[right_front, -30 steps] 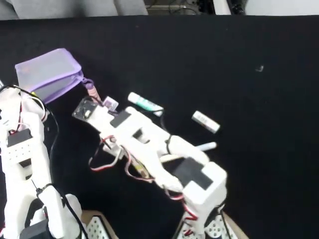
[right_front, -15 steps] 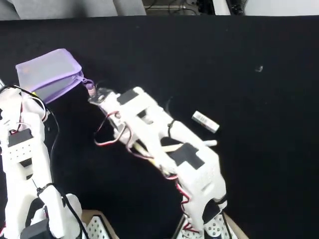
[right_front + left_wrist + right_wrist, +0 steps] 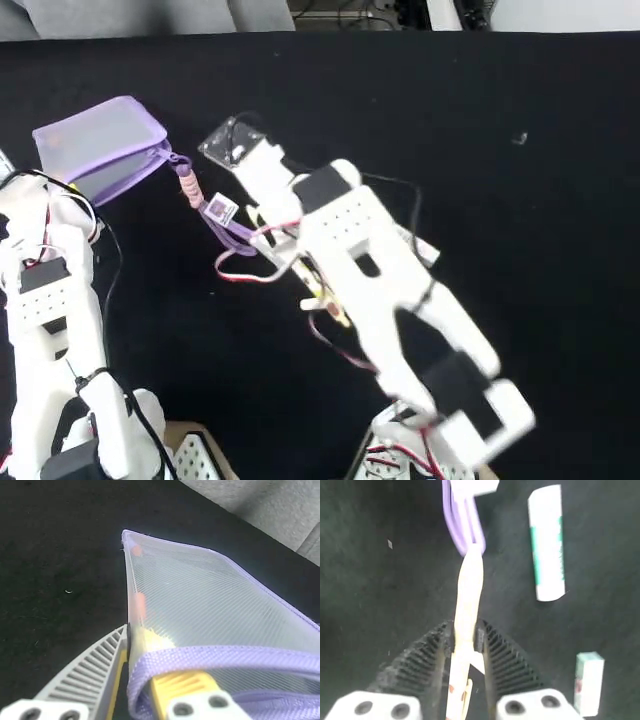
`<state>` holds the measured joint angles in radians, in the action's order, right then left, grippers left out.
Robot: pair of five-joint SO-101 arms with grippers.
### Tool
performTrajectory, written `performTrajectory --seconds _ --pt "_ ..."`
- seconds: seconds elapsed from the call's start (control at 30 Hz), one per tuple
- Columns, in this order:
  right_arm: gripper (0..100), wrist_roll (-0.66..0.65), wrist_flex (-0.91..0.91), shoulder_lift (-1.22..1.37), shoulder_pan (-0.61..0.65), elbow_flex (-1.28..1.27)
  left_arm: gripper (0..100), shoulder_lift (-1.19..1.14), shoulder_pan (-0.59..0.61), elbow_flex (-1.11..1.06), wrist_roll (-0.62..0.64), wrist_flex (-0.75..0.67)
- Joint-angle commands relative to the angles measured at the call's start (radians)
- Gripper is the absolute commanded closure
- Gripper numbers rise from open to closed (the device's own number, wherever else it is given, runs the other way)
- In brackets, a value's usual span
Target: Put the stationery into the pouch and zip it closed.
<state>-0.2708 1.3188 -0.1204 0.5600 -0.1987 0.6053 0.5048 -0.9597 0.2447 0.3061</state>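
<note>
Our left claw (image 3: 136,636) pinches the pouch (image 3: 100,145) near the desk's (image 3: 450,120) far left corner. Our right claw (image 3: 465,630) squeezes the pale pen above the table.

Ahead of my right gripper (image 3: 465,632), I find the purple strap (image 3: 462,525) blocking; glue stick (image 3: 547,542) and eraser (image 3: 587,682) flank one side; the table (image 3: 370,570) opposite is open.

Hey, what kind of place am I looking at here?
Likely a robotics test bench: a left arm and right arm share a black table, with a purple pouch, its strap pull and a white-and-green tube laid out as practice items.
</note>
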Motion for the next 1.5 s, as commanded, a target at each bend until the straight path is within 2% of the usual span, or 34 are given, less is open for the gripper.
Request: performTrajectory --seconds 0.0,0.27,0.43,0.57,0.77,0.97,1.13,1.47 --pt "98.8 0.006 -0.135 -0.205 -0.014 -0.048 97 0.006 -0.021 0.047 0.011 0.052" --pt "98.8 0.006 -0.471 -0.533 -0.011 -0.291 97 0.006 -0.165 0.236 -0.026 0.361" --pt "98.8 0.006 -0.744 -0.685 0.018 -0.484 97 0.006 -0.26 0.354 -0.041 0.522" --pt "98.8 0.006 -0.896 -0.831 0.023 -0.605 97 0.006 -0.311 0.433 -0.038 0.634" --pt "98.8 0.006 -1.083 -1.101 0.083 -0.822 97 0.005 -0.341 0.463 -0.038 0.664" --pt "98.8 0.006 -1.428 -1.305 0.193 -1.121 97 -0.017 -0.38 0.438 -0.04 0.666" --pt "98.8 0.005 -1.62 -1.325 0.192 -1.259 97 -0.083 -0.401 0.441 -0.04 0.666" --pt "98.8 -0.002 -1.806 -1.244 0.192 -1.283 97 -0.106 -0.403 0.441 -0.04 0.664"
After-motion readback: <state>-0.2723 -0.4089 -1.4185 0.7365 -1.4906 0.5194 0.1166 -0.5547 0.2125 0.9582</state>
